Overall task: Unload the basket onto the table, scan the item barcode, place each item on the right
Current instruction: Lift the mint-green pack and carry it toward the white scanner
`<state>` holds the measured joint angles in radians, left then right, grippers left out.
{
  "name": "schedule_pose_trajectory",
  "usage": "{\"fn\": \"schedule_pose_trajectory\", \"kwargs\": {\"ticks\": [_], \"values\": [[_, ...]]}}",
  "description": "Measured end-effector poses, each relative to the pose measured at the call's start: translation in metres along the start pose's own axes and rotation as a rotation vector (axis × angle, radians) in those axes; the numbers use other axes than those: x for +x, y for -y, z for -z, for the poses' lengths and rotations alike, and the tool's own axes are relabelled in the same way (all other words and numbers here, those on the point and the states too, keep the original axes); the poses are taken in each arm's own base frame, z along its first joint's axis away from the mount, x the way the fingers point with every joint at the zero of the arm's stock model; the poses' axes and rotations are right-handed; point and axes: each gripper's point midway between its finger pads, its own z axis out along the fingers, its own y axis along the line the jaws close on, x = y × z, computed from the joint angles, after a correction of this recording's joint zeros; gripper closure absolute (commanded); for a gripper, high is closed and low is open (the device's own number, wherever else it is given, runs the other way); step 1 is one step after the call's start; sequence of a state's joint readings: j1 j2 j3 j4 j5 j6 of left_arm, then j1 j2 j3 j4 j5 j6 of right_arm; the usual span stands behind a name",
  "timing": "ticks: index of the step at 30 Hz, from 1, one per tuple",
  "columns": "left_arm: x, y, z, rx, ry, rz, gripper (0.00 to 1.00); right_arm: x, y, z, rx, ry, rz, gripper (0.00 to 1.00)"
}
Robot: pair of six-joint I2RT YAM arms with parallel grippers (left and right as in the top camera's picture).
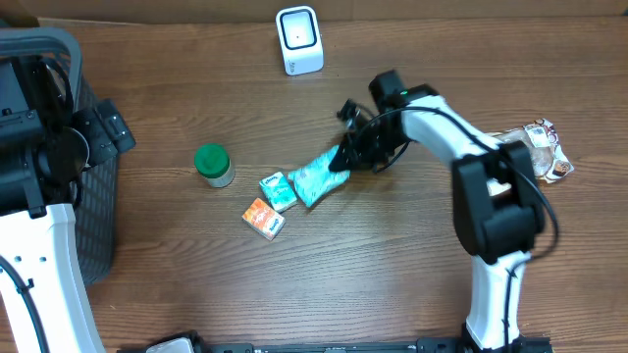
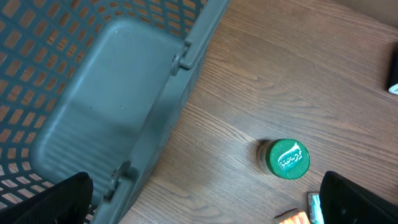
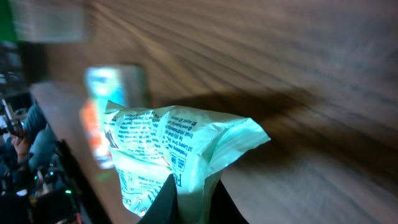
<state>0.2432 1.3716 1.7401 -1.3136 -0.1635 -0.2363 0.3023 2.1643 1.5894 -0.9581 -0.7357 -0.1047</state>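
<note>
right claw (image 1: 343,157) pinched shut on one end of the pale green packet (image 1: 316,180), mid-way across the table (image 1: 392,284), just beside a small teal box (image 1: 278,190). left claw (image 2: 205,213) spread wide above the grey basket (image 2: 106,93) edge.

Mint-green printed pouch (image 1: 316,180), green-lidded jar (image 1: 212,164)
</note>
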Motion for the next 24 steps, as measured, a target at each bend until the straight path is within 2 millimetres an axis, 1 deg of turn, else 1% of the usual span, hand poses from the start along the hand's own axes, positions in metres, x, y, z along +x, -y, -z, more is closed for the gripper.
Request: {"fn": "schedule_pose_trajectory", "kwargs": {"ticks": [2, 4, 5, 6, 7, 8, 9, 11, 14, 16, 21, 24], "values": [[0.0, 0.0, 0.0, 0.0, 0.0, 0.0, 0.0, -0.01, -0.022, 0.03, -0.005, 0.078, 0.057, 0.96], [0.0, 0.0, 0.0, 0.0, 0.0, 0.0, 0.01, -0.019, -0.051, 0.066, -0.006, 0.171, 0.131, 0.96], [0.0, 0.0, 0.0, 0.0, 0.0, 0.0, 0.01, -0.021, -0.069, 0.089, -0.006, 0.228, 0.178, 0.96], [0.0, 0.0, 0.0, 0.0, 0.0, 0.0, 0.01, -0.021, -0.081, 0.103, -0.006, 0.263, 0.206, 0.96], [0.0, 0.0, 0.0, 0.0, 0.0, 0.0, 0.0, -0.02, -0.107, 0.13, -0.007, 0.332, 0.261, 0.96], [0.0, 0.0, 0.0, 0.0, 0.0, 0.0, 0.0, -0.019, -0.114, 0.136, -0.01, 0.348, 0.277, 0.96], [0.0, 0.0, 0.0, 0.0, 0.0, 0.0, 0.01, -0.016, -0.129, 0.151, -0.016, 0.383, 0.305, 0.96], [0.0, 0.0, 0.0, 0.0, 0.0, 0.0, 0.01, -0.01, -0.148, 0.169, -0.025, 0.423, 0.338, 0.96], [0.0, 0.0, 0.0, 0.0, 0.0, 0.0, 0.0, -0.001, -0.162, 0.182, -0.033, 0.448, 0.349, 0.96], [0.0, 0.0, 0.0, 0.0, 0.0, 0.0, 0.0, 0.0, -0.163, 0.183, -0.035, 0.448, 0.343, 0.96], [0.0, 0.0, 0.0, 0.0, 0.0, 0.0, 0.01, 0.0, -0.159, 0.182, -0.016, 0.446, 0.32, 0.96], [0.0, 0.0, 0.0, 0.0, 0.0, 0.0, 0.0, -0.003, -0.148, 0.182, 0.052, 0.457, 0.284, 0.96]]}}
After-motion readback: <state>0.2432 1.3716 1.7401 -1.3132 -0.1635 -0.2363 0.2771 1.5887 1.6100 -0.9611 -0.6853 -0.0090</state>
